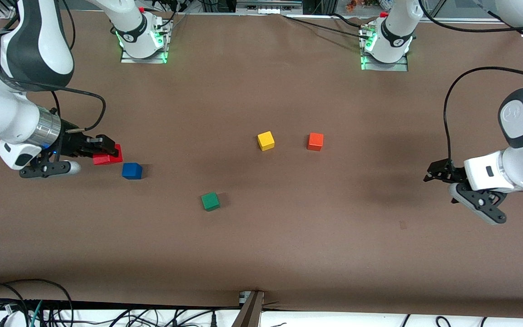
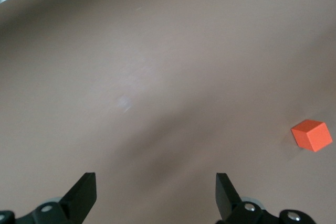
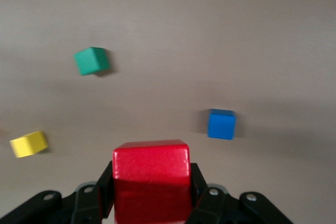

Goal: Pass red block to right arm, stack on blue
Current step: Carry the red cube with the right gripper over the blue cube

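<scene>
The right arm's slim black gripper (image 1: 107,153) had the small bright red cube (image 1: 107,156) pinched between its fingers, up off the brown table (image 1: 288,236) at the right arm's end. In the right wrist view that red cube (image 3: 151,174) filled the space between the black fingers (image 3: 100,195), clamped from both sides.

The small deep blue cube (image 1: 132,170) sat on the table just beside the held red cube, a little nearer the front camera, and the two were not touching. Nothing was on top of the blue cube (image 3: 221,124).

The small green cube (image 1: 210,201) lay nearer the front camera still, toward the middle of the table. The small yellow cube (image 1: 266,141) and the small orange cube (image 1: 315,141) sat side by side near the centre, apart from each other.

The left arm was moving at its own end, and its black linkage-finger gripper (image 1: 438,175) hung above bare table with its fingers (image 2: 84,195) spread wide, holding nothing.
</scene>
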Controlling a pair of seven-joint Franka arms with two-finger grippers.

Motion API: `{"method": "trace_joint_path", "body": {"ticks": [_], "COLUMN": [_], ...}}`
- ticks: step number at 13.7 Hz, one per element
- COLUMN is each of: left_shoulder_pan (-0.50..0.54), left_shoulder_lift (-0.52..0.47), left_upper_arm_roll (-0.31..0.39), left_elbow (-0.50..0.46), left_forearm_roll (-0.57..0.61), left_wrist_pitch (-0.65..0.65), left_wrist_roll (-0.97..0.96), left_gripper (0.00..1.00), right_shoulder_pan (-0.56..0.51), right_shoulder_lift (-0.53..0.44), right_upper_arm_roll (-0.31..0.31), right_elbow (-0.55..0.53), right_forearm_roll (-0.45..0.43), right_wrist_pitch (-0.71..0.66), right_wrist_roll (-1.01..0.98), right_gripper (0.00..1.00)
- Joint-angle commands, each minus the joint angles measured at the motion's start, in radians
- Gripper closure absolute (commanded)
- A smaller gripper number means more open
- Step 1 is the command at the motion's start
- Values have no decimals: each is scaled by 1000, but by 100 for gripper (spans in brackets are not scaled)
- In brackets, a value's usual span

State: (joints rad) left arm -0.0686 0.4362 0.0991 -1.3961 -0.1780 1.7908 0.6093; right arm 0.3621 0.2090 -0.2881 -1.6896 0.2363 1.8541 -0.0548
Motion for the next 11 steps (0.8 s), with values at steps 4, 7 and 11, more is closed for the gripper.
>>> {"method": "trace_joint_path", "body": {"ticks": [4, 7, 11], "left_shoulder_pan": [-5, -3, 15], "left_shoulder_lift": [-128, -189, -260], "left_upper_arm_roll": [2, 1, 1], "left_elbow": [-31, -35, -35], "left_forearm_roll": [127, 160, 160], "left_wrist_pitch": [-134, -227, -254], "left_wrist_roll": [-350, -488, -496], "left_gripper": [0, 0, 0], "right_shoulder_pan": [8, 12, 18], "right_shoulder_lift": [-155, -149, -94], "right_upper_arm_roll": [3, 7, 7], "right_elbow": [-356, -507, -578], "right_forearm_roll": [-100, -112, -114], "right_wrist_pitch": [270, 512, 681], "right_wrist_roll": [1, 0, -3], "right_gripper": [100, 100, 100]}}
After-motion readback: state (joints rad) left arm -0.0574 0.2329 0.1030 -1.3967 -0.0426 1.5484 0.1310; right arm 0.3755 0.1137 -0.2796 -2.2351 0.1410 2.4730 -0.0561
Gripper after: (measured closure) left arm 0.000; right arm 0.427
